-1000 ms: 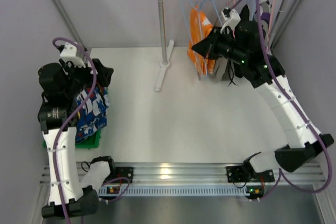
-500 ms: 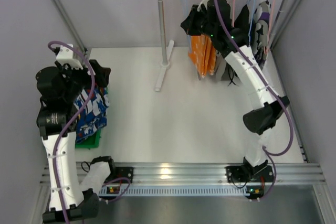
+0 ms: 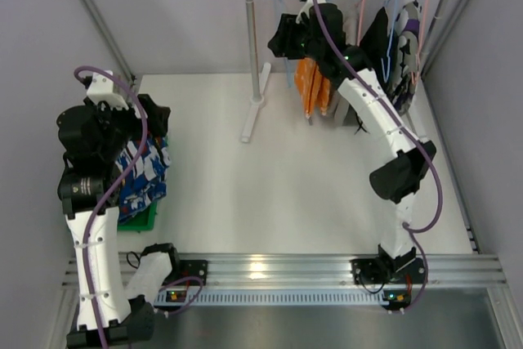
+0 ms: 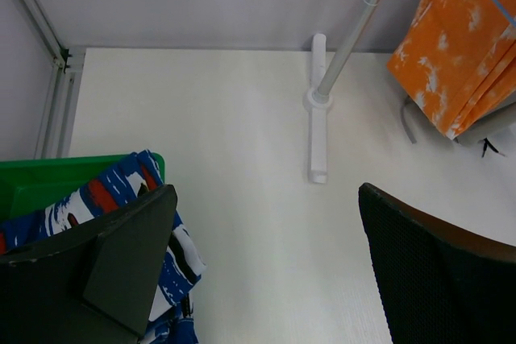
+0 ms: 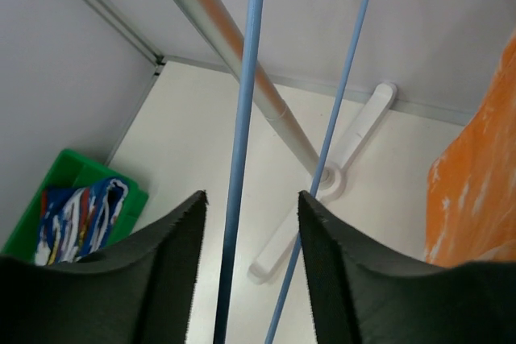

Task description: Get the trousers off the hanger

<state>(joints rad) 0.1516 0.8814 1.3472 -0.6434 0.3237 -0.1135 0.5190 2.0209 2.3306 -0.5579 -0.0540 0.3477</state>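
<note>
**Trousers at the rack: right claw apart around the hanger wire**

Trousers of orange mottled cloth hang at the rack just below and to the right of the right claw. The right arm is stretched up beside the silver metal rail pole, which stands just left of this claw. In the right wrist view the two dark fingers stand apart. Two legs of a thin blue wire hanger show in the gap, one close to the left finger and one close to the right finger. Neither leg is visibly pinched. The orange cloth shows at the right edge of that view, apart from both fingers.

The left claw hovers with its jaws spread wide and nothing between them. Trousers of blue cloth with white and red pattern lie heaped in a green plastic bin, directly beneath the left finger of this claw. The white flat foot of the rack lies ahead of the left claw on the white table, well apart from it.
</note>
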